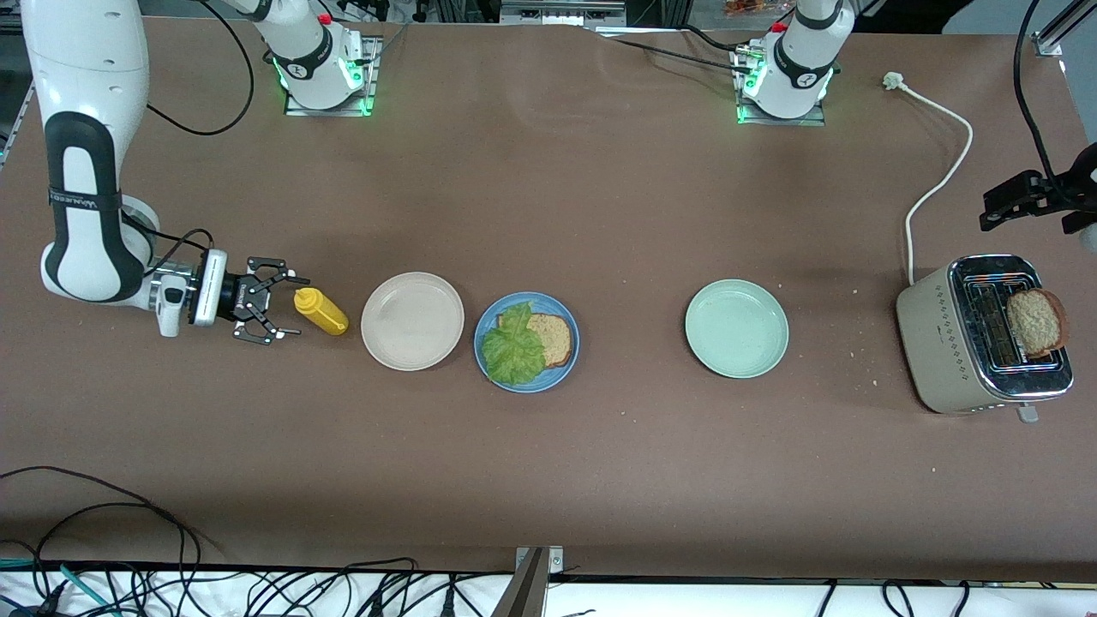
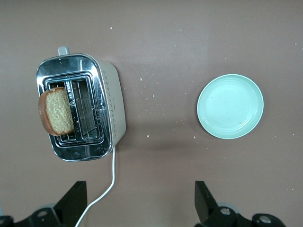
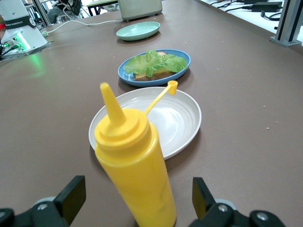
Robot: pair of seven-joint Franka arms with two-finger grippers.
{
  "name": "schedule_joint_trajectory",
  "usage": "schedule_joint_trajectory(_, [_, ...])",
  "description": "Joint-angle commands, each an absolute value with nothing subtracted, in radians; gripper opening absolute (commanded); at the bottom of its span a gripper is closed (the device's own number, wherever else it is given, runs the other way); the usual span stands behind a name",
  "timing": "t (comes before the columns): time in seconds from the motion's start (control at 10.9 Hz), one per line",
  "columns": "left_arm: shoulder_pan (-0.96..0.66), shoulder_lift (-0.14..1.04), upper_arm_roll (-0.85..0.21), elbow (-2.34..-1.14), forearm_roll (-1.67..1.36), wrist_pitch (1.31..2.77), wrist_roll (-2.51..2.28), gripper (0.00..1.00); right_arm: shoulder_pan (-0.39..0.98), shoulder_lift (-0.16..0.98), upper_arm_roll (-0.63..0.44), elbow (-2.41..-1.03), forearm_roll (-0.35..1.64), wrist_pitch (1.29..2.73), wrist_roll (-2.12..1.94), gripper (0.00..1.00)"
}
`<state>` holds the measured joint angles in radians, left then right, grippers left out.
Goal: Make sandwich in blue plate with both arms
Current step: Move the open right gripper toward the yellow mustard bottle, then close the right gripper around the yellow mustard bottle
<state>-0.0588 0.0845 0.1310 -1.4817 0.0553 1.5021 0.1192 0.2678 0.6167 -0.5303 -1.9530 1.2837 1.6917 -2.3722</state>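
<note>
The toaster [image 1: 986,338] stands at the left arm's end of the table with the second bread slice [image 1: 1035,321] raised out of one slot. The pale green plate [image 1: 736,328] and the beige plate [image 1: 412,321] are empty. Between them, the blue plate [image 1: 526,342] carries the first bread slice [image 1: 553,337] with the lettuce leaf [image 1: 512,347] laid over it, so the sandwich lacks its top slice. The right gripper [image 1: 276,310] sits low, jaws wide on either side of the yellow squeeze bottle [image 1: 320,310], not gripping it. The left gripper [image 2: 139,201] hovers over the table beside the toaster, jaws wide and empty. Step in hand, by judgement: sauce, then the top slice. The next move calls for the right jaws to close on the bottle body
</note>
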Motion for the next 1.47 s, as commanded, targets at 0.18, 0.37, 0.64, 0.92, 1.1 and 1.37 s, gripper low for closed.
schedule_joint_trajectory(0.18, [-0.061,0.095,0.129,-1.450,0.031,1.496,0.129,1.00,0.258,0.695,-0.511,-1.928,1.367,1.637,-2.447,0.71])
schedule_joint_trajectory(0.37, [-0.058,0.095,0.130,-1.450,0.031,1.494,0.135,1.00,0.259,0.698,-0.511,-1.925,1.362,1.638,-2.439,0.28])
schedule_joint_trajectory(0.64, [-0.060,0.095,0.129,-1.448,0.031,1.496,0.135,1.00,0.268,0.706,-0.514,-1.882,1.350,1.646,-2.402,0.14])
schedule_joint_trajectory(0.92, [-0.061,0.095,0.129,-1.448,0.031,1.496,0.137,1.00,0.278,0.704,-0.509,-1.740,1.151,1.641,-2.147,0.13])
schedule_joint_trajectory(1.1, [-0.060,0.095,0.129,-1.448,0.032,1.494,0.130,1.00,0.308,0.701,-0.508,-1.648,1.024,1.640,-1.993,0.12])
schedule_joint_trajectory(1.37, [-0.060,0.095,0.130,-1.448,0.031,1.494,0.138,1.00,0.423,0.701,-0.512,-1.502,0.808,1.680,-1.748,0.02])
